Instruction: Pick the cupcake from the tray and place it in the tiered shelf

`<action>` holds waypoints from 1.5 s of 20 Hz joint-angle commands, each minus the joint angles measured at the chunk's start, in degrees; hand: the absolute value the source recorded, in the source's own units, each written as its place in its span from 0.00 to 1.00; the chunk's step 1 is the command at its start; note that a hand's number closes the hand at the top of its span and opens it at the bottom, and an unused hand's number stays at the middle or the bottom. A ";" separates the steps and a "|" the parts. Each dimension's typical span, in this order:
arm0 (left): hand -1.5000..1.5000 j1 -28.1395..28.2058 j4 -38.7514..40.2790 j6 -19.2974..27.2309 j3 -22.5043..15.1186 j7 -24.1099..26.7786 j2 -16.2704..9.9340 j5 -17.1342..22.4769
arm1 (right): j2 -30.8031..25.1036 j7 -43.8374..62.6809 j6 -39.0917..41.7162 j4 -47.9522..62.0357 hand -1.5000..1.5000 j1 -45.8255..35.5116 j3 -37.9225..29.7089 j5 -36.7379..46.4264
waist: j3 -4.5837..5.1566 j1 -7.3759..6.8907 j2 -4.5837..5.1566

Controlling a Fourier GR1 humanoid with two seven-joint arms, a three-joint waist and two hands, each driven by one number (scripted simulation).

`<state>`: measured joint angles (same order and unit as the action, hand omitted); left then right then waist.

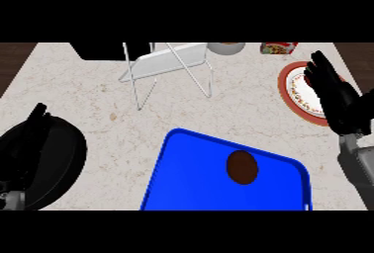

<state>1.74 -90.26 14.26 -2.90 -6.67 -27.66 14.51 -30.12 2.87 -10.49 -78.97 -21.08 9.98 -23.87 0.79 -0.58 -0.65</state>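
The cupcake (pixel 242 167) sits on the blue tray (pixel 190 183), right of the tray's centre and toward its far edge, seen from above as a brown oval. Nothing touches it, so the pick hasn't begun.

The right hand (pixel 337 96) is up at the right edge, over a red-rimmed plate (pixel 294 91), fingers straight and spread, holding nothing. It's on the cupcake's side of the surface (pixel 87 99), so prob. the hand meant for the grasp; it would need to come back toward the tray and down.

The left hand (pixel 35 126) shows at the left edge over a black pan (pixel 62 163), well apart from the tray. It's dark against dark, so its fingers look straight and empty, but I can't be sure.

The tiered shelf (pixel 171 62), white wire w/ a pale panel, stands at the far side, beyond the tray. It's left of the cupcake's line, so the carry goes forward and inward. A small patterned container (pixel 277 48) and a pale bowl (pixel 226 47) sit at the back edge.
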 commanded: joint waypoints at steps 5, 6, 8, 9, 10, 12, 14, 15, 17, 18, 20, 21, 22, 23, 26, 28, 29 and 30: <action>0.50 1.29 5.83 -1.32 -1.11 -5.41 3.99 2.95 | -6.79 -11.99 -2.47 -9.52 1.00 13.43 -6.79 5.60 | -0.80 3.53 0.27; 0.50 2.10 6.59 -1.96 -1.17 -6.41 4.58 4.24 | -8.68 -13.77 -2.08 -11.76 1.00 15.83 -8.22 5.89 | -0.78 4.64 0.05; 0.50 3.34 5.91 -4.12 -3.03 -5.96 5.84 5.44 | -13.68 -2.39 -8.87 0.20 1.00 18.57 -3.31 16.58 | -0.45 3.90 1.00; 0.50 1.76 8.15 -2.76 -4.15 -6.23 7.92 4.59 | -10.93 -2.25 -6.67 0.28 1.00 20.32 -5.29 10.89 | -0.69 3.90 0.95; 0.50 -0.21 9.85 -3.93 -4.81 -6.21 7.86 4.08 | -7.56 -4.23 -8.21 -0.42 1.00 20.86 -5.56 10.10 | -0.75 3.05 0.88; 0.50 0.77 9.63 -4.57 -4.03 -6.89 7.74 4.89 | -6.14 -10.26 -4.97 -3.90 0.00 25.83 -7.05 7.11 | -0.80 2.48 0.57; 0.50 0.35 8.48 -4.73 -3.40 -7.56 7.02 4.69 | -5.96 -15.23 -2.32 -4.52 0.00 29.55 -5.95 8.42 | -0.82 1.89 0.55; 0.50 -2.06 10.82 -5.43 -3.33 -7.83 7.29 4.88 | -6.58 -15.82 -0.67 -3.84 0.00 27.49 -4.79 9.60 | -0.80 1.69 0.71; 0.50 -0.99 10.00 -4.25 -4.63 -7.50 9.16 4.23 | -8.46 -16.23 3.02 -8.60 0.00 30.47 -3.65 8.89 | -0.78 1.97 0.56; 0.50 0.28 7.80 -6.48 -2.90 -9.30 5.86 5.68 | -11.69 -12.95 4.62 -12.12 0.00 31.62 -4.81 7.82 | -0.74 1.74 0.39; 0.50 -1.74 10.19 -4.33 -4.43 -8.34 8.59 3.72 | -12.63 -10.08 5.72 -17.40 0.00 33.06 -2.33 8.61 | -0.67 2.20 0.50; 0.50 -1.36 8.48 -4.55 -2.83 -9.67 7.10 4.82 | -13.82 -9.39 6.56 -21.08 0.00 36.13 -1.67 8.73 | -0.67 2.33 0.33; 0.50 -1.70 10.61 -4.49 -2.97 -8.09 8.18 4.34 | -14.66 -10.31 7.80 -20.96 0.00 37.87 -2.33 8.46 | -0.68 2.42 0.47; 0.50 -2.83 11.47 -5.44 -2.08 -8.52 7.16 4.83 | -16.54 -6.08 8.19 -24.69 0.00 36.09 -3.13 7.45 | -0.63 2.23 0.51; 0.50 1.03 9.81 -6.27 -3.08 -7.03 7.43 4.36 | -18.66 0.42 7.67 -30.67 0.00 37.50 -0.75 9.62 | -0.60 1.60 0.42; 0.50 -0.70 11.16 -5.71 -3.81 -6.11 8.78 3.39 | -21.36 8.41 6.49 -34.76 0.00 34.89 -0.94 10.55 | -0.53 1.54 0.58; 0.50 0.24 8.84 -6.11 -3.62 -8.02 7.36 3.77 | -20.93 11.90 4.29 -37.65 0.00 34.08 1.42 13.27 | -0.54 0.84 0.48; 0.50 -1.41 10.66 -5.56 -3.90 -7.62 8.02 2.93 | -21.70 17.07 3.80 -40.14 0.00 33.34 0.89 11.91 | -0.49 1.31 0.62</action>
<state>-1.17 -83.71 8.72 -5.01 -11.98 -21.19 17.84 -49.13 8.33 -4.89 -110.92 13.36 9.42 -13.28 -0.59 0.89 -0.80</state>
